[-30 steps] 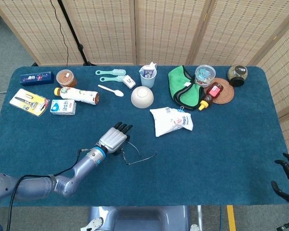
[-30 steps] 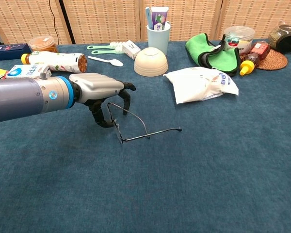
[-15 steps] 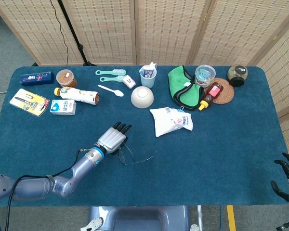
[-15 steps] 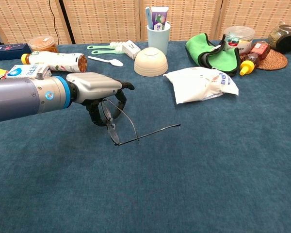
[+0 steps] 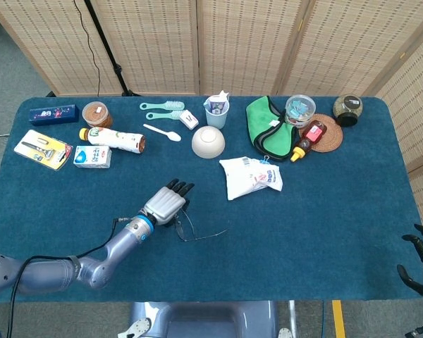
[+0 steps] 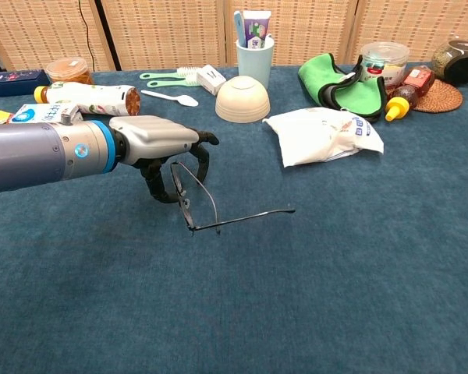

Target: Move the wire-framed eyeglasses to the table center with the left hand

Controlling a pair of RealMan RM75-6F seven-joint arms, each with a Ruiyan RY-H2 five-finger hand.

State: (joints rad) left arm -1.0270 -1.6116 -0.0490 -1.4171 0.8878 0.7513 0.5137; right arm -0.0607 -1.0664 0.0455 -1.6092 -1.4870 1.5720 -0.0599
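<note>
My left hand grips the wire-framed eyeglasses near the table's middle, one temple pointing right; my right hand hangs open at the near right edge.

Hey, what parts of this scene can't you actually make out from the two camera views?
- Left robot hand on the eyeglasses: its curled fingers hide the contact in the chest view; too small in the head view.
- Right robot hand: cut off by the head view's right edge; absent from the chest view.
- White bag lettering: too small to read.

1 pr eyeglasses, 2 teal brushes (side by side), 1 bowl, 1 spoon
</note>
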